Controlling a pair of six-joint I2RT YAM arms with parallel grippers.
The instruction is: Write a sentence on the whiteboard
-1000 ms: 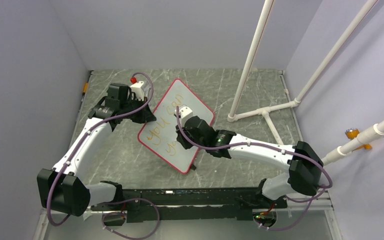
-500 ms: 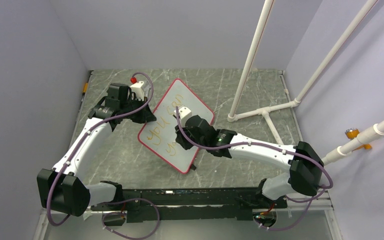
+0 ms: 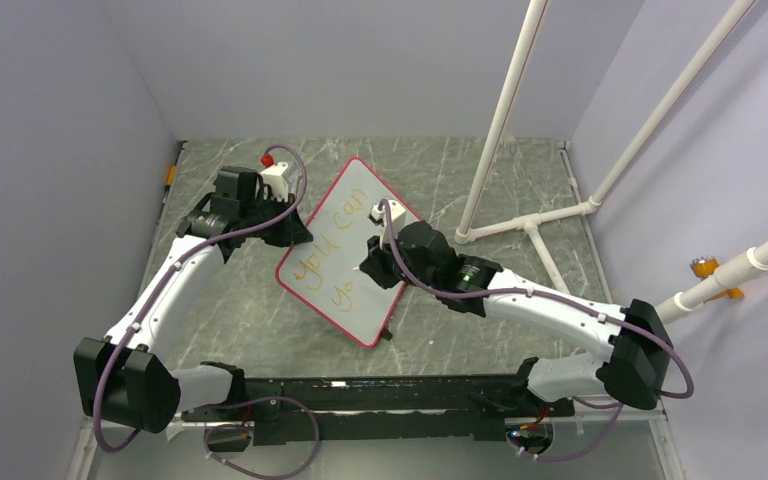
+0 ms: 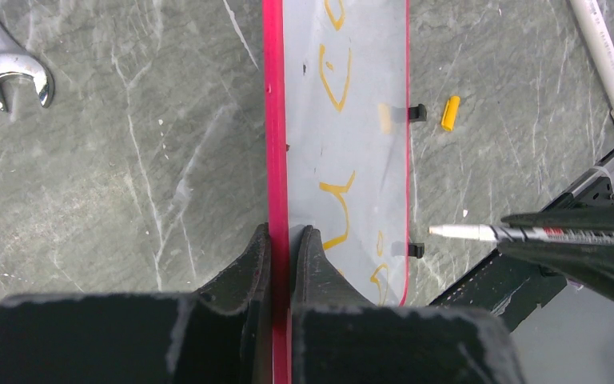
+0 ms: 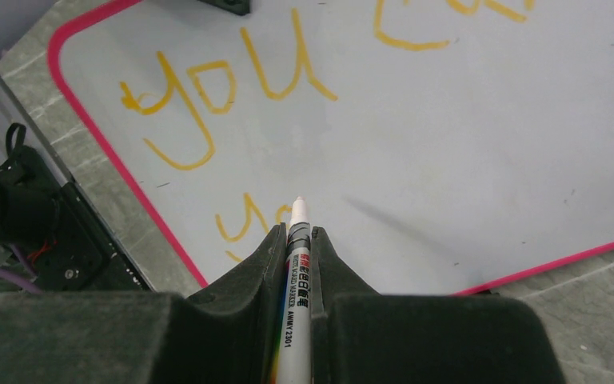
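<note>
Pinching whiteboard (image 5: 488,120) at red edge — left hand (image 4: 281,238) | right hand (image 5: 297,234) clamps marker (image 5: 295,320) — tip off surface

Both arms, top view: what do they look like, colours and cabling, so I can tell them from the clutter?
The left arm and right arm each have white links between chunky black joint housings, with a lilac cable looped loosely along each. The left gripper and right gripper have matte black tapered fingers with scuffed pale edges.
</note>
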